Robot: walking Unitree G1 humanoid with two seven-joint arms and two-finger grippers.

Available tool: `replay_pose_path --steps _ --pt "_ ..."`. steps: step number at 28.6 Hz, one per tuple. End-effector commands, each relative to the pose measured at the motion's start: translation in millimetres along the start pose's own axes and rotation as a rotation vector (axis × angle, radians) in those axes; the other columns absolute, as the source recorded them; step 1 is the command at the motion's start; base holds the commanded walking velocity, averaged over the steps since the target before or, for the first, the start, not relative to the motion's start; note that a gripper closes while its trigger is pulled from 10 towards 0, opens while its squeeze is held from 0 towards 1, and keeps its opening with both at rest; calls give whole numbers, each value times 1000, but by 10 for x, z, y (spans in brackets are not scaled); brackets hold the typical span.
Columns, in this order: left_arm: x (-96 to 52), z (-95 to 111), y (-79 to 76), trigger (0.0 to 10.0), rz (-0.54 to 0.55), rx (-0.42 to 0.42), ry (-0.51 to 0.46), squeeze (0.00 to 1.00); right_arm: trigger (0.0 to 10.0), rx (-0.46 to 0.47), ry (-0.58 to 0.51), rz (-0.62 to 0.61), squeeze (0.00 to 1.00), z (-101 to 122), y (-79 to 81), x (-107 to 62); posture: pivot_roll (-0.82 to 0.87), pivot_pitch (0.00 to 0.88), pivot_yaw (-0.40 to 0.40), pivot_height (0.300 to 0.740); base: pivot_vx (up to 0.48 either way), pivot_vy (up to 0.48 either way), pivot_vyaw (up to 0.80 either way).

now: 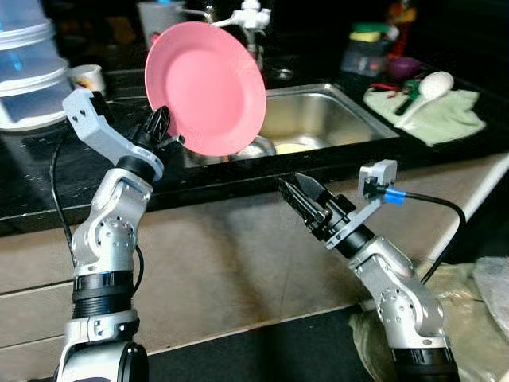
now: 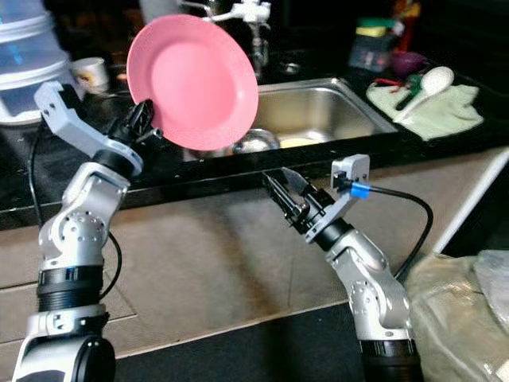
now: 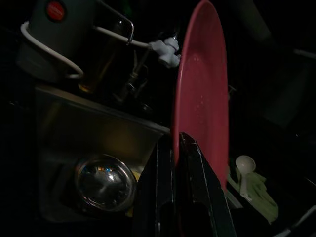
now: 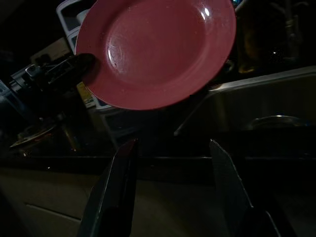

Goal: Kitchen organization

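Observation:
A pink plate point(image 1: 207, 86) is held upright above the left edge of the steel sink point(image 1: 334, 119), its face turned toward me. My left gripper point(image 1: 161, 123) is shut on the plate's lower left rim; in the left wrist view the rim point(image 3: 200, 113) runs edge-on between the two black fingers point(image 3: 190, 197). My right gripper point(image 1: 301, 195) hangs lower, in front of the counter's edge, open with nothing between its fingers point(image 4: 121, 187), pointing up at the plate point(image 4: 155, 49).
A steel bowl point(image 3: 104, 181) lies in the sink. A white tap point(image 1: 246, 20) rises behind the plate. Clear stacked containers point(image 1: 28, 68) and a cup point(image 1: 87, 77) stand at the left. A green cloth with a white spoon point(image 1: 429, 87) lies right of the sink.

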State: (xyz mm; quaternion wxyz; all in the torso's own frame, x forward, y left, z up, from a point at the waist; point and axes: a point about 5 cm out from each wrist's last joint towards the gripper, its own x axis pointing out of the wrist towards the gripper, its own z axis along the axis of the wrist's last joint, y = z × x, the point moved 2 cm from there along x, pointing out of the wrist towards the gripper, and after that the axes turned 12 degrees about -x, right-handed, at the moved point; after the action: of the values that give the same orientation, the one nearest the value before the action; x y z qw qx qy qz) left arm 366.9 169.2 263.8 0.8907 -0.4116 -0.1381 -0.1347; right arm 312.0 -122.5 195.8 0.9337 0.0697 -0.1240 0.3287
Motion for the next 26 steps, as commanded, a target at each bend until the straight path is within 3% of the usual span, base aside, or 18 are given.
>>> replay_pose_path --steps 1,8,26 --pt "-11 17 66 10000 29 -8 -3 0 10000 -2 9 7 0 -20 29 15 -5 25 1 740 0 0 0" --pt "-5 20 109 10000 48 4 6 0 10000 -1 8 4 0 -18 25 14 -4 27 2 740 0 0 0" --pt "5 33 46 10000 7 42 7 0 10000 7 3 3 0 -22 34 35 1 25 2 740 364 0 0"
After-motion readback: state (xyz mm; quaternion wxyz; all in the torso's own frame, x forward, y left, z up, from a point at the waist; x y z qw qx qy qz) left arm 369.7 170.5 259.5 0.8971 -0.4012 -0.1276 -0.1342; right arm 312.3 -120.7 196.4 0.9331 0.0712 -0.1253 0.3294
